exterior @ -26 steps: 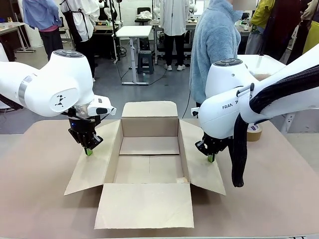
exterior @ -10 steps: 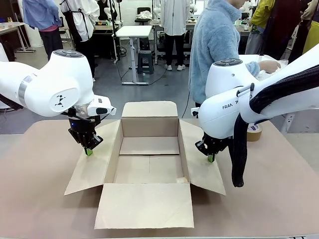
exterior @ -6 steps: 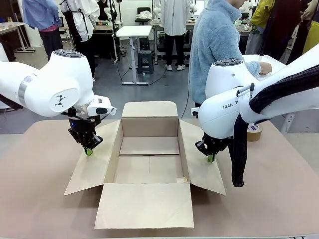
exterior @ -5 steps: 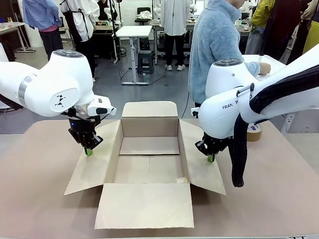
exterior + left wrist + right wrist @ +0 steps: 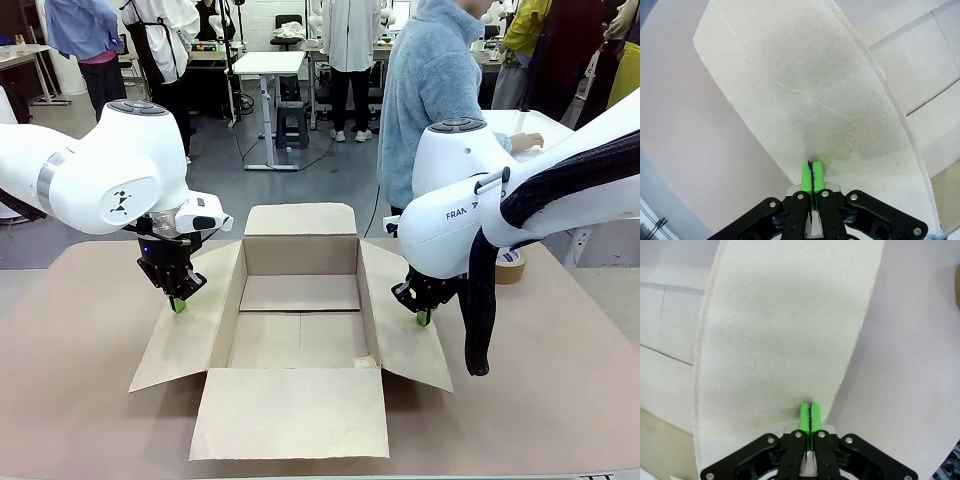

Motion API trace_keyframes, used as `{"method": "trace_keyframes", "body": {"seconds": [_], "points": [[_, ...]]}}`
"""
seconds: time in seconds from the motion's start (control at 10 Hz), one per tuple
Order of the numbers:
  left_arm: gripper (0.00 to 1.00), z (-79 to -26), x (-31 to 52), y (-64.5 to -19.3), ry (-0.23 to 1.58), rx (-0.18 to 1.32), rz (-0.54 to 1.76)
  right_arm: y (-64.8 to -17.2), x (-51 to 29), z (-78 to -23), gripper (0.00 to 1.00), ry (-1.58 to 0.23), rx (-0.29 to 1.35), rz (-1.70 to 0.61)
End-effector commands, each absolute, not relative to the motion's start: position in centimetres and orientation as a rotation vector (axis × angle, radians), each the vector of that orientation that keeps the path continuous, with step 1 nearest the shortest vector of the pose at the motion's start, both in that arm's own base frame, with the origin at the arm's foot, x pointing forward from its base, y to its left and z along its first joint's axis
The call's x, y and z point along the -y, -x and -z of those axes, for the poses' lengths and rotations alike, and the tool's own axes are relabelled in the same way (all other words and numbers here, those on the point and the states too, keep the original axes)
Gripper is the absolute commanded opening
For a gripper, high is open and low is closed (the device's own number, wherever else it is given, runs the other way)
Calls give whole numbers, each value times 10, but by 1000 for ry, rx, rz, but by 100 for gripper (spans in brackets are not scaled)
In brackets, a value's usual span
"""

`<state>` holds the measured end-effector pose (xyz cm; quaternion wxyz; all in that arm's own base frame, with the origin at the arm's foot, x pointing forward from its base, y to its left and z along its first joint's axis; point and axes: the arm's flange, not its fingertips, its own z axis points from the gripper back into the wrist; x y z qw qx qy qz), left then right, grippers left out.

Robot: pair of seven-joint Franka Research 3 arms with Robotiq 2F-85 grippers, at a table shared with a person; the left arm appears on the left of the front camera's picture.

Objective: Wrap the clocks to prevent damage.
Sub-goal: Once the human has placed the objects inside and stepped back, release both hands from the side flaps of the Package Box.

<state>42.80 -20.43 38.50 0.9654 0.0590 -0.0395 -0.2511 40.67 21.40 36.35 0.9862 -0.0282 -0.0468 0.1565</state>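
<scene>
— Entry one, the clocks: where are they?
— You have a whitish bundle (image 5: 550,135) beyond the far right corner of the counter (image 5: 80,400). It lies under the person's hand (image 5: 527,141) and is mostly hidden behind your right arm. Long axis and heading: cannot tell.
— Entry two, your pincers?
— Left pincer (image 5: 178,305): green pads pressed together on each other, tip down against the left flap of the cardboard box (image 5: 300,255). Right pincer (image 5: 424,318): pads likewise pressed together, tip against the right flap.
— Entry three, the rest?
— Box: open top, four flaps spread outward, mid-counter between your arms. Tape roll (image 5: 510,265): on the counter, just behind your right arm.
</scene>
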Motion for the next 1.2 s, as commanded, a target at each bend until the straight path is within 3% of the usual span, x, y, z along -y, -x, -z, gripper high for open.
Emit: {"method": "trace_keyframes", "body": {"seconds": [0.0,1.1], "points": [[0,-387,203,-427,-128,86,513,-405,-216,-362,1,68,92,-306],[0,-387,203,-427,-128,86,513,-405,-216,-362,1,68,92,-306]]}}
